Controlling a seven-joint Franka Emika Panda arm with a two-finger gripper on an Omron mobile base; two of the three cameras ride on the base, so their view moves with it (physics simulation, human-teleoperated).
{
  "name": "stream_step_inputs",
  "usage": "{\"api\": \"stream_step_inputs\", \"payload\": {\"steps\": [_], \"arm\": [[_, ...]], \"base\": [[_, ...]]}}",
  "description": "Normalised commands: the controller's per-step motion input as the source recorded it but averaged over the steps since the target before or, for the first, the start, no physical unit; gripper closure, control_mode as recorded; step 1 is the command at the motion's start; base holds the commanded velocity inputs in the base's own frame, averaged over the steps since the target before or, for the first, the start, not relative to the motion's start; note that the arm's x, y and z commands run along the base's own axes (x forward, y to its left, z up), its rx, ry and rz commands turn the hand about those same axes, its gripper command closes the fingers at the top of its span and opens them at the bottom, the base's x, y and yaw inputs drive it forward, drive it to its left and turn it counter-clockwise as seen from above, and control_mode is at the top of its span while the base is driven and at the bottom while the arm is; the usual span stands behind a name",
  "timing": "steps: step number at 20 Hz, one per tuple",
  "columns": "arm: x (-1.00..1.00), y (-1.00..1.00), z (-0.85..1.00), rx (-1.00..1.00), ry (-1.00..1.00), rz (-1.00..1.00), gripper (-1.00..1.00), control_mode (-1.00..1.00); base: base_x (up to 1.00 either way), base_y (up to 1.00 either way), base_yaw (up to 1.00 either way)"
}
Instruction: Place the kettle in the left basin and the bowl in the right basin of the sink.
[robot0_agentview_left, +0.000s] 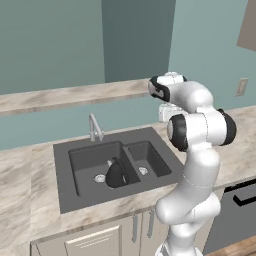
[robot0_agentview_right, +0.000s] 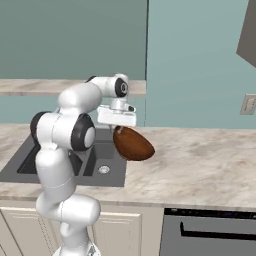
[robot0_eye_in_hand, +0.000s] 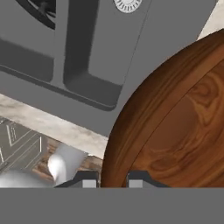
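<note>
Above the counter just right of the sink (robot0_agentview_right: 30, 165), the gripper (robot0_eye_in_hand: 112, 179) is clamped on the bowl's (robot0_agentview_right: 133, 144) rim (bowl hanging tilted). The kettle (robot0_agentview_left: 115, 174) sits in the left basin (robot0_agentview_left: 87, 162).

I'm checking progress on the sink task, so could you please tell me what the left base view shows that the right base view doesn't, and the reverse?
Left base view: the kettle sitting in the left basin, beside its drain.
Right base view: the bowl hanging tilted from the gripper, above the counter just right of the sink.
Both: the sink and the right basin holding only its drain.
</note>
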Motion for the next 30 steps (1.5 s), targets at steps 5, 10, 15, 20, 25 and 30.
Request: {"api": "stream_step_inputs", "payload": {"steps": [5, 10, 15, 20, 25, 30], "arm": [[0.08, 0.69, 0.10, 0.27, 0.17, 0.15, 1.00, -1.00], [0.05, 0.77, 0.00, 0.30, 0.04, -0.01, 1.00, -1.00], [0.00, 0.45, -0.11, 0.42, 0.14, -0.04, 1.00, -1.00], [0.05, -0.07, -0.07, 0.28, 0.16, 0.01, 1.00, -1.00], [0.00, 0.00, 0.00, 0.00, 0.00, 0.00, 1.00, -1.00], [0.26, -0.02, -0.22, 0.00, -0.05, -0.24, 1.00, -1.00]], "base": [[0.00, 0.00, 0.00], [0.00, 0.00, 0.00], [0.00, 0.00, 0.00], [0.00, 0.00, 0.00], [0.00, 0.00, 0.00], [0.00, 0.00, 0.00]]}}
